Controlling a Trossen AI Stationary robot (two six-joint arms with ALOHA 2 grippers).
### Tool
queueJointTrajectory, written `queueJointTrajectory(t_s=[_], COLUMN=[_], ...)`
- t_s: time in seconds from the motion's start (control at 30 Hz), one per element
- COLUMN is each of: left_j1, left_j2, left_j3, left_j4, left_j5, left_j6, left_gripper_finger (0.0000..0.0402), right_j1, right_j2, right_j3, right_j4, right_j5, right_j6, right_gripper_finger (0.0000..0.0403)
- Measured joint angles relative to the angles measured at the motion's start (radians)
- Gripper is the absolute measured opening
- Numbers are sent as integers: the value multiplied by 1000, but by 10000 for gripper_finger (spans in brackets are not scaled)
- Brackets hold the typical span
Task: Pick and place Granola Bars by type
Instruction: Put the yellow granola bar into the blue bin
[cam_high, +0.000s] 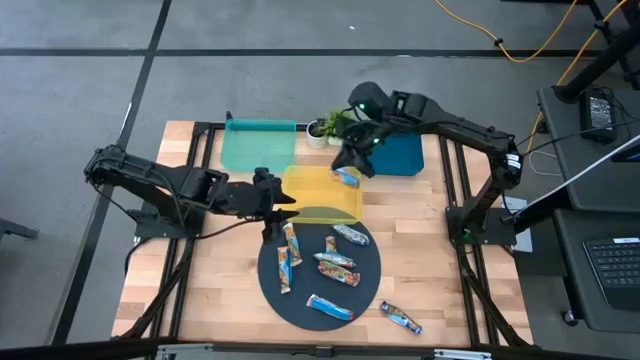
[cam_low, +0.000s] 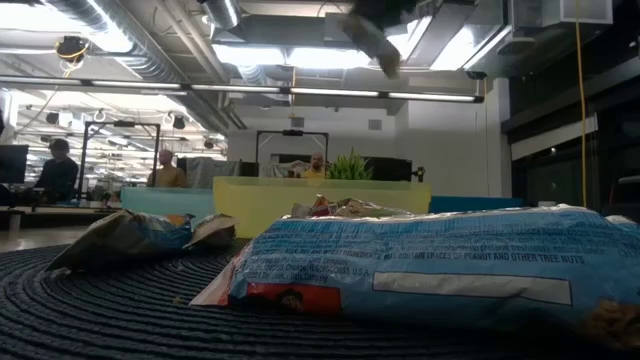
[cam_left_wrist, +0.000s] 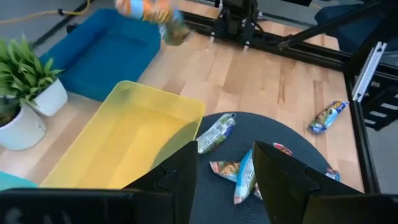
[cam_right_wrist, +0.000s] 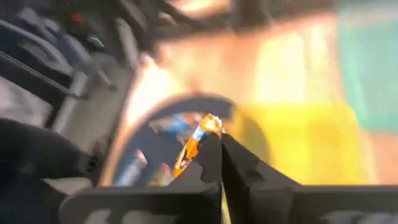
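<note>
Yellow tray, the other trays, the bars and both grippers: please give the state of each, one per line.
Yellow tray: empty.
Teal tray: nothing visible inside.
Blue tray: partly hidden by the right arm.
Right gripper: shut on a granola bar, above the yellow tray.
Left gripper: open, empty, at the mat's edge.
Bars on the round mat: seven, lying flat.
Lone bar: on the wood, off the mat.

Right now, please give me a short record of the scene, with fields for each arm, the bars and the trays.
right pincer: shut on a granola bar, raised over the yellow tray
left pincer: open, at the dark mat edge, holding nothing
bars on mat: seven
stray bar: on the table, off the mat
other trays: green tray, blue tray
</note>
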Motion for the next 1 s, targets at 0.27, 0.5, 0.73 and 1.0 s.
queueJointTrajectory(t_s=[0.27,0.5,0.73,1.0], left_j1=[-12,-12,4,5], left_j2=[0,0,0,0], left_j3=[0,0,0,0], left_j4=[0,1,9,10], left_j5=[-31,-32,-35,-80], left_j6=[-15,-42,-60,-69], left_gripper_finger=[145,144,144,143], right_j1=[-190,-380,-486,-551], right_j2=[-5,-30,-28,-27], right_j3=[0,0,-153,-438], right_j4=[-236,-283,-203,21], right_j5=[61,191,227,339], right_j6=[-150,-194,-206,-200], right_gripper_finger=[4,4,4,4])
